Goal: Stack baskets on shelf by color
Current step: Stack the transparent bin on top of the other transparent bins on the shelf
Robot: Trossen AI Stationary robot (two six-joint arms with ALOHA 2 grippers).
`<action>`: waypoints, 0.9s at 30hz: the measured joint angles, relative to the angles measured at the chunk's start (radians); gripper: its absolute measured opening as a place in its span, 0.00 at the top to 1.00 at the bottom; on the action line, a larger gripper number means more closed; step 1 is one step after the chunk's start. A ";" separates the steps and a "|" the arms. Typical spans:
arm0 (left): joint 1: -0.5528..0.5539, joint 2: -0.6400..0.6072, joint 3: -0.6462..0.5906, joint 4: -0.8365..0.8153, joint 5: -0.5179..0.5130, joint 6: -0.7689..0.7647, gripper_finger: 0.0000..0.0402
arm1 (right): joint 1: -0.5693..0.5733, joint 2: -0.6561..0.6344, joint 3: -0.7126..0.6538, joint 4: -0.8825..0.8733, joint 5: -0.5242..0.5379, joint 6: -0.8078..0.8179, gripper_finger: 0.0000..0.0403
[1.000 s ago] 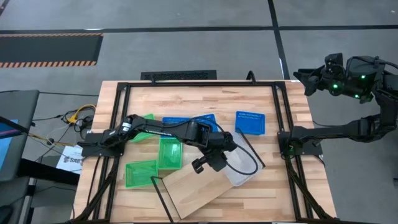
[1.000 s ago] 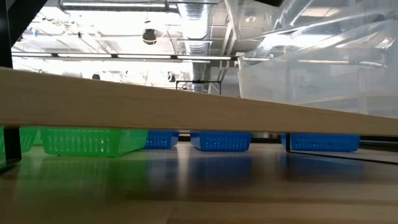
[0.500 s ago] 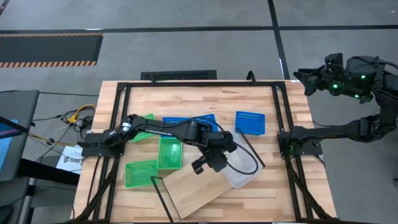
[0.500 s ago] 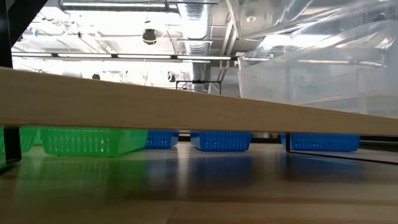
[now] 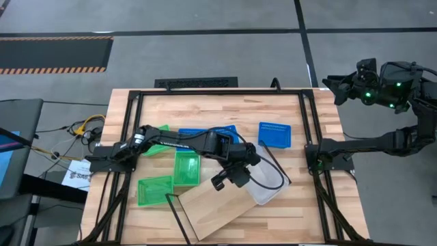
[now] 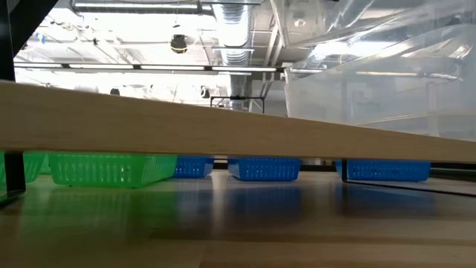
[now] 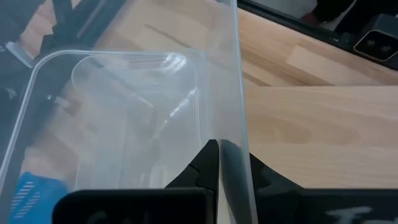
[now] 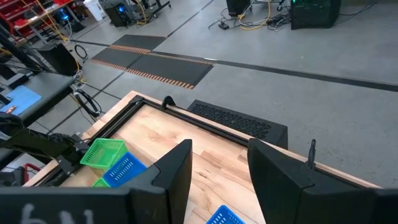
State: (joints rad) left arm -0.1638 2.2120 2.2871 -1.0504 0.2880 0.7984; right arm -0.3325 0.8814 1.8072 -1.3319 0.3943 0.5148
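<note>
Grey floor (image 5: pixel 205 55), hazard-striped mat (image 5: pixel 54 55), ceiling ducts (image 6: pixel 230 30).

Left gripper (image 5: pixel 240 175) grips clear basket (image 5: pixel 263 186) on shelf (image 5: pixel 218 205).

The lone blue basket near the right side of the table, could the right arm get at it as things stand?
Probably yes. The blue basket sits apart with nothing over it, and the right gripper is open, parked off the table's far right corner. The left gripper holds the clear basket elsewhere.

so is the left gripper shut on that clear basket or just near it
Shut on it. In the left wrist view the left gripper has its fingers pinched together on the clear basket wall, above the shelf.
</note>
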 joint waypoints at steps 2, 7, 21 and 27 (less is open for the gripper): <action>0.000 0.000 0.000 0.001 0.004 -0.003 1.00 | 0.000 0.000 0.000 0.000 0.000 0.000 0.56; 0.000 0.003 -0.042 0.024 0.002 -0.010 1.00 | 0.000 0.000 0.000 0.000 0.000 -0.002 0.56; 0.007 0.003 -0.050 0.023 0.056 -0.021 1.00 | 0.000 0.000 0.000 0.000 0.000 -0.015 0.56; 0.007 0.002 -0.049 0.020 0.073 -0.022 1.00 | 0.000 0.000 0.000 0.000 0.000 -0.018 0.56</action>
State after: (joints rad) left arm -0.1570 2.2139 2.2383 -1.0304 0.3607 0.7760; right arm -0.3321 0.8813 1.8072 -1.3319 0.3943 0.4969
